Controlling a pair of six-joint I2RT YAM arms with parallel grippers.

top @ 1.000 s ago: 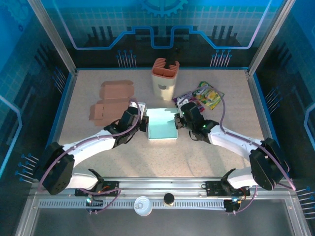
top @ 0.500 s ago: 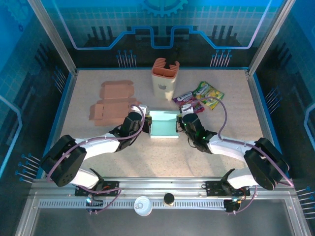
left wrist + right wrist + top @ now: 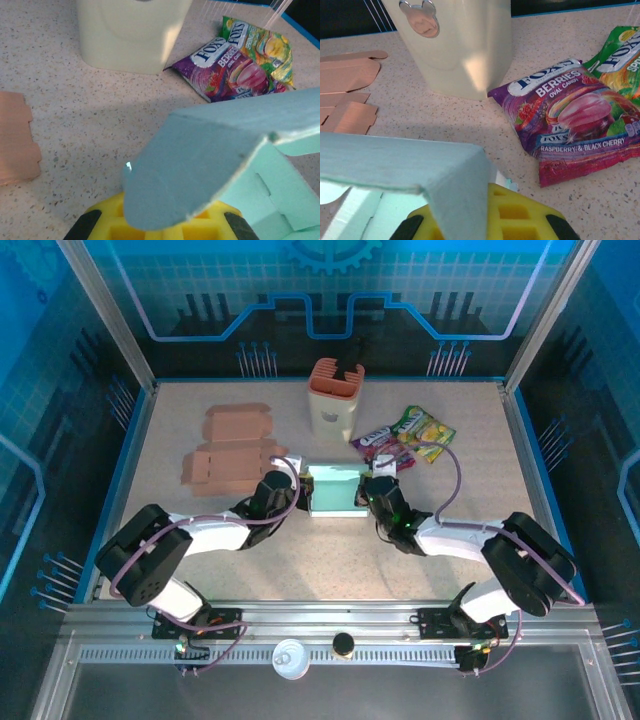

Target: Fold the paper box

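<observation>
We're seeing the paper box [image 3: 336,490] sitting mid-table, with the left gripper [image 3: 300,483] at its 9 o'clock wall and the right gripper [image 3: 368,486] at its 3 o'clock wall. Both sets of jaws are pressed together, and we can't tell if any paper is nipped.

Risk: the flaps are riding over the fingers, so they could slip off and spring flat. An uneven push could skew the box toward the cream holder [image 3: 333,405] at 12 o'clock.

Versus a second ago, both arms are lying lower. The box is sitting nearer 12 o'clock and looking shorter.

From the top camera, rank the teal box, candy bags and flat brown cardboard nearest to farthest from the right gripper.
1. teal box, against the right gripper.
2. candy bags, just behind it, right side.
3. flat brown cardboard, far left.
</observation>
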